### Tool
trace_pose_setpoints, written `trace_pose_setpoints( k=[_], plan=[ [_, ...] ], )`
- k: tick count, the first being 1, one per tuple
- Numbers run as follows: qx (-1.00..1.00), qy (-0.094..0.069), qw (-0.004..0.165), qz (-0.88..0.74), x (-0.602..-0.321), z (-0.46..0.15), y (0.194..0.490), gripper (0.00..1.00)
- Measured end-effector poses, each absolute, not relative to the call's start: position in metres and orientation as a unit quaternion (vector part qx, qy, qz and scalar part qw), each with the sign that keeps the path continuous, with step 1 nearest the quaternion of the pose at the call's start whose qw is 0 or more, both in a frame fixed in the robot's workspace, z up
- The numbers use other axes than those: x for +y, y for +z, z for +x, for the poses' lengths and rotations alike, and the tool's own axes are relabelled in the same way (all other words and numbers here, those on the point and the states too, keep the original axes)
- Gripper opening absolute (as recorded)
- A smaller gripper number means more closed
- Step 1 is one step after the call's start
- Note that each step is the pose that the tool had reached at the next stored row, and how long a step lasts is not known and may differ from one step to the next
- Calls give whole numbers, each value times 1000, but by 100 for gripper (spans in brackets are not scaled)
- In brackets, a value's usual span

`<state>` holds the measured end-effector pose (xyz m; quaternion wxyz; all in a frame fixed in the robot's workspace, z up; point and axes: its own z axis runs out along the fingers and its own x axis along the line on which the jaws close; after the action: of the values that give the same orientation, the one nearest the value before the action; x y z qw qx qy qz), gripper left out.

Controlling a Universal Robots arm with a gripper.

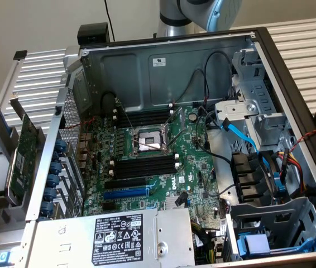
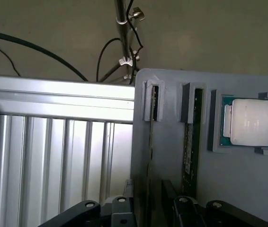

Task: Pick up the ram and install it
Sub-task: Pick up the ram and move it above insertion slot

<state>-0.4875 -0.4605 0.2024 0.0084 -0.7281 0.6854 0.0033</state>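
Backdrop: a dull brown floor [image 2: 209, 33] lies beyond the far edge of the grey tray, crossed by black cables [image 2: 30, 47].
Table: we see a ribbed aluminium table [image 2: 53, 156] running alongside the tray, and the tray seems to rest on it.
Computer case: the computer case [image 1: 163, 61] lies on its side with the panel off. We judge this is so the board faces up for an arm working from above. We cannot tell how it lies in relation to the tray.
Arm: the arm [image 1: 202, 14] rises behind the case's far wall.
Motherboard: the motherboard [image 1: 169, 173] lies flat in the case. Its black memory slots [image 1: 144, 167] look empty to us, so the install is not yet done.
Tray: the tray [image 2: 238, 189] is a grey fixture with raised end brackets. These appear to be there to give each part a fixed, repeatable place.
Gripper: the gripper [image 2: 149, 203] hangs over the tray's near end with its jaws spread wide and nothing between them, roughly straddling the line of the ram.
Ram: the ram [image 2: 151, 142] stands on edge in the tray's slot nearest the table. We see it edge-on as a thin dark strip. Standing it this way leaves both flat faces free for the jaws, in our judgement.
Second stick: the second stick [image 2: 191, 137] sits in the next slot of the tray, showing a green face with dark chips.
Processor: the processor [image 2: 250, 122] lies flat in a corner recess of the tray, on the far side of the second stick from the ram.
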Motion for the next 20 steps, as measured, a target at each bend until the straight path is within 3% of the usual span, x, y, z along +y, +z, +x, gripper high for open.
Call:
trace_pose_setpoints(
  k=[3,8,20],
  plan=[
    [685,4,9,-728,-461,-489,200,34],
    [685,5,10,-728,-461,-489,199,13],
    [685,5,10,-728,-465,-489,248,13]
  ],
)
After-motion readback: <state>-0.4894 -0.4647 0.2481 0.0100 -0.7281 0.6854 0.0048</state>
